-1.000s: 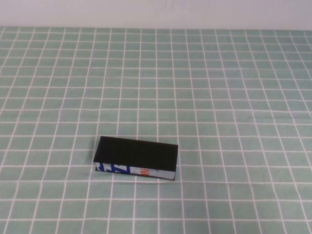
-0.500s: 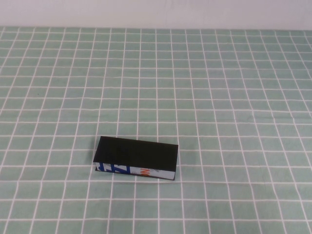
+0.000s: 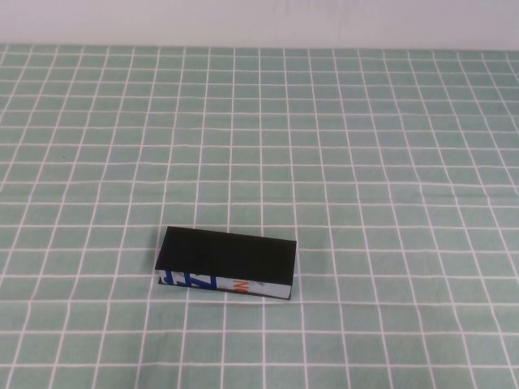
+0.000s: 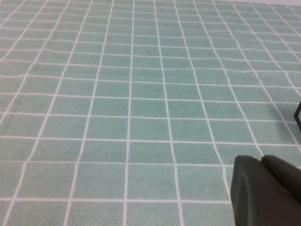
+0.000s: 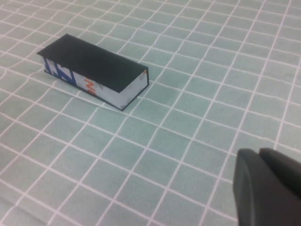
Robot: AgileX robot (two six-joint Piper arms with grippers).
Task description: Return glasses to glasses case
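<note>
Left gripper (image 4: pixel 268 193) sits low over bare green checked cloth (image 3: pixel 365 162), jaw state can't tell. Glasses case (image 3: pixel 227 262) lies lid down near table's front edge, left of centre. Right gripper (image 5: pixel 270 188) apart from case, jaw state can't tell.

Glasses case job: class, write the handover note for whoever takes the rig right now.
Left gripper: parked off the case, over bare cloth; only a dark part shows in its wrist view.
Right gripper: also parked, the case in its wrist view.
Case: lid shut, alone on the green checked cloth, nearer the robot's left.
Glasses: not visible in any view.
Done: case closed, apparently finished.
Left: confirm the glasses are inside.
</note>
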